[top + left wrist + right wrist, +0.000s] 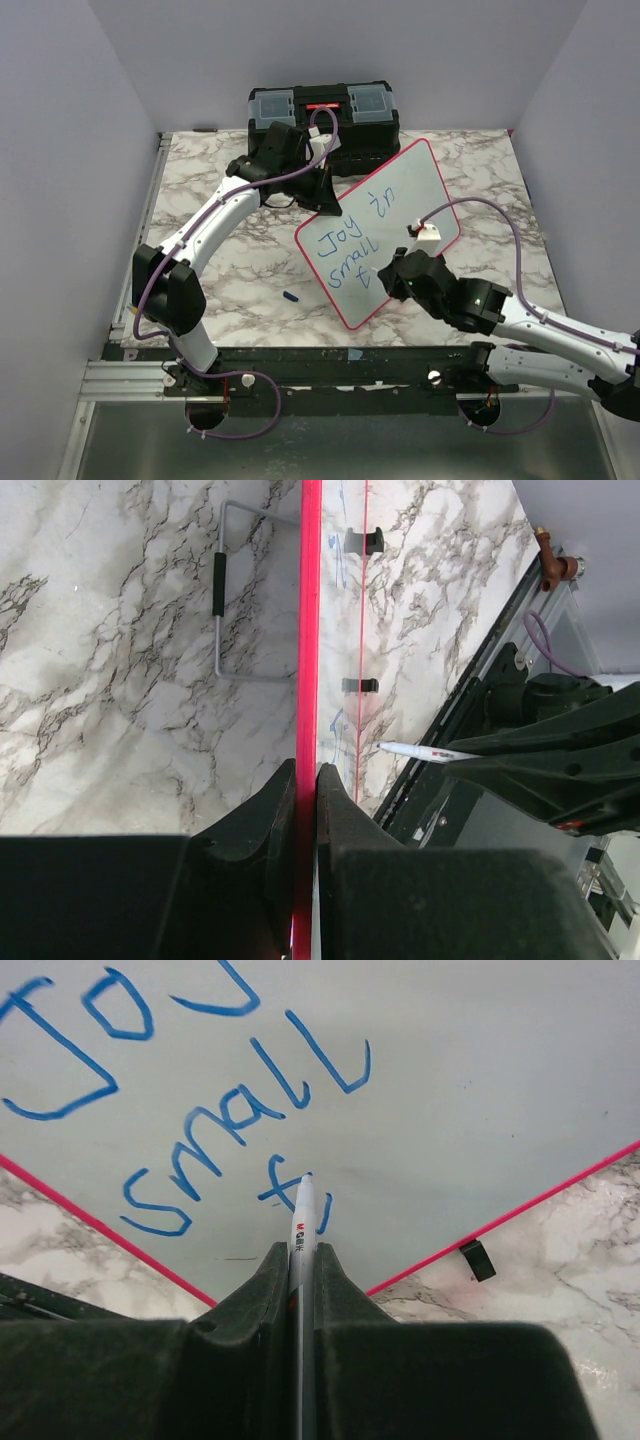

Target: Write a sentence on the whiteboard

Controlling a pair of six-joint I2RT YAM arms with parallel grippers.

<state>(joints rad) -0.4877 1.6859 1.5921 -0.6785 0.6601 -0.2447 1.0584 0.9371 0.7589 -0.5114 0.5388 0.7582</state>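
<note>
1. Closest to me were the arm bases. Beyond them the whiteboard (425, 190) sat skewed on the table (200, 170), before the toolbox (322, 112). My worry was that heavy pen pressure could twist it from the left gripper (326, 200).
2. Left wrist: those jaws were clamped on the board's red rim (310, 630).
3. Right wrist: the right gripper (303, 1252) was clenched around the pen (304, 1215), whose tip was just off the board under "small". A slip would smear the letter.

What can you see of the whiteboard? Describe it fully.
The whiteboard is a white panel with a pink-red rim, rounded corners and small black feet. It sits askew on the marble table, reading "Joy in small" in blue plus a started letter. The left gripper pinches its rim; the marker in the right gripper is just off its face.
</note>
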